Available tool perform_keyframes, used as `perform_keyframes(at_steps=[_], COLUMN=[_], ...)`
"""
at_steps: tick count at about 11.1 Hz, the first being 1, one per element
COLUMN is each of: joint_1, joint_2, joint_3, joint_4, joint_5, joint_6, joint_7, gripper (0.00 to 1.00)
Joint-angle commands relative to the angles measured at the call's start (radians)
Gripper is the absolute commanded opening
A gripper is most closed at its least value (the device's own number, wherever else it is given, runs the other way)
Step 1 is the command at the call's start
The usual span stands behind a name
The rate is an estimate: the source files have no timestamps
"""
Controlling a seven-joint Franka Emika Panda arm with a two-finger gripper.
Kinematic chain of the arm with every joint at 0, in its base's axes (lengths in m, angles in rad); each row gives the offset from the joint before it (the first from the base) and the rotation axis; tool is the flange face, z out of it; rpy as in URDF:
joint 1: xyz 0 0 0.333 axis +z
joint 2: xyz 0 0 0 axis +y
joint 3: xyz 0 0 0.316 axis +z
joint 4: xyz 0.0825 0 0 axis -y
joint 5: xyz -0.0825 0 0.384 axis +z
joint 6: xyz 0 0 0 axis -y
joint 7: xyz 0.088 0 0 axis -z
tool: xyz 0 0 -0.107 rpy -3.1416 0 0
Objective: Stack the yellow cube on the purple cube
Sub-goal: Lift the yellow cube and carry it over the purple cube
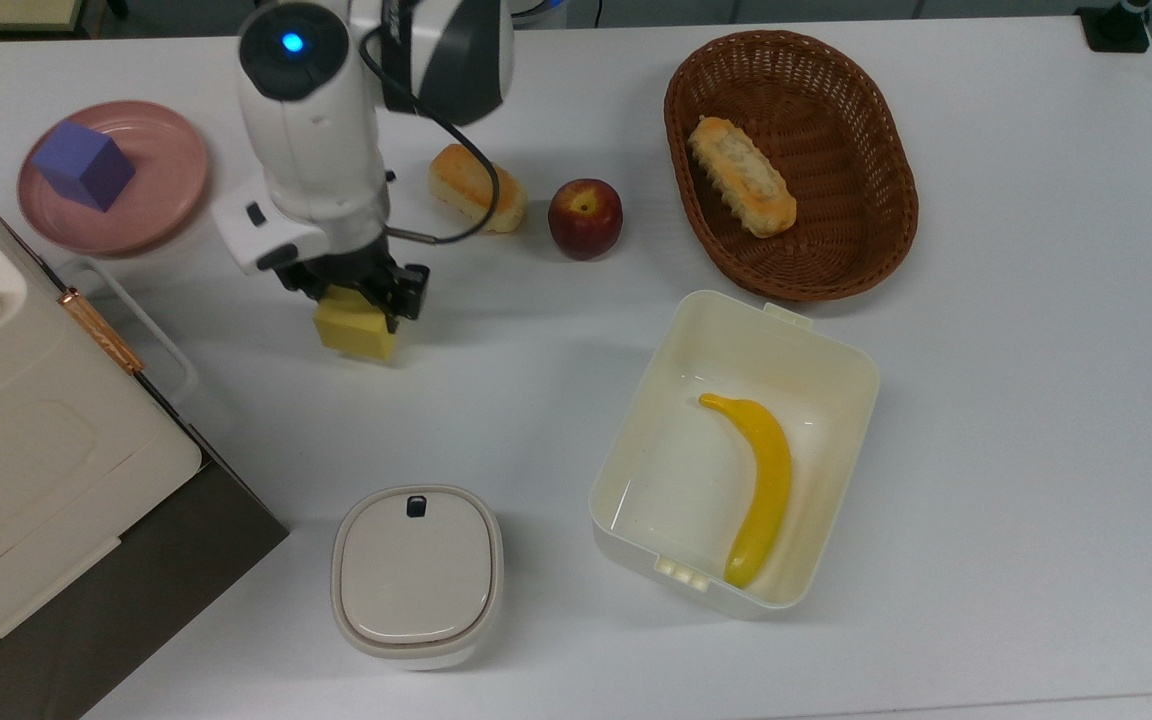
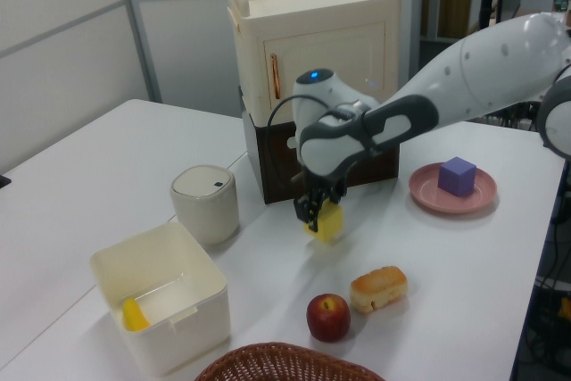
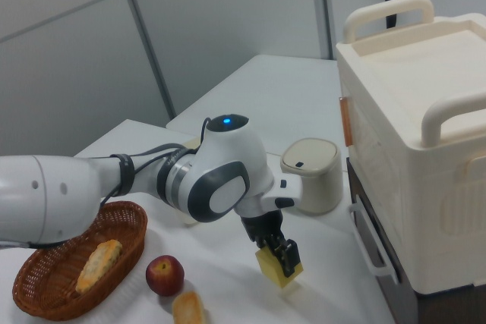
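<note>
My gripper (image 1: 352,297) is shut on the yellow cube (image 1: 356,334), gripping its top, and the cube hangs tilted a little above the white table. In the left view the yellow cube (image 2: 327,222) sits under the gripper (image 2: 313,211), clear of the tabletop. From the right view the gripper (image 3: 282,256) clamps the yellow cube (image 3: 275,271) from above. The purple cube (image 1: 83,165) rests on a pink plate (image 1: 174,196) at the top view's left, well apart from the gripper. The purple cube (image 2: 457,176) is at the left view's right.
A bread roll (image 1: 476,188) and an apple (image 1: 585,218) lie just to the top view's right of the arm. A wicker basket (image 1: 898,205) holds another roll. A white box (image 1: 768,311) contains a banana (image 1: 764,482). A lidded canister (image 1: 416,575) and a cream cabinet (image 1: 26,450) stand at the lower left.
</note>
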Motion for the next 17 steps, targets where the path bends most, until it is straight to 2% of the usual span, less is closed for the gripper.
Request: perform_keyframes(at_steps=[1,6,10,13,17], joint_1=[-0.053,-0.203,-0.333,-0.399,-0.412], joint_2=[-0.104,-0.178,-0.227,-0.232,-0.218], joint_3=[0.002,0.002,-0.005,-0.012,-0.107], joint_4=[-0.030,-0.032,-0.075,-0.075,-0.073], joint_5=[-0.009,-0.009,-0.009,-0.009,-0.009], joint_6=[-0.090,-0.155,-0.156,-0.171,-0.167], joint_7=[-0.111,-0.351,-0.591,-0.642,-0.674], gripper=[0.32,0.32,0.33,0.33,0.34])
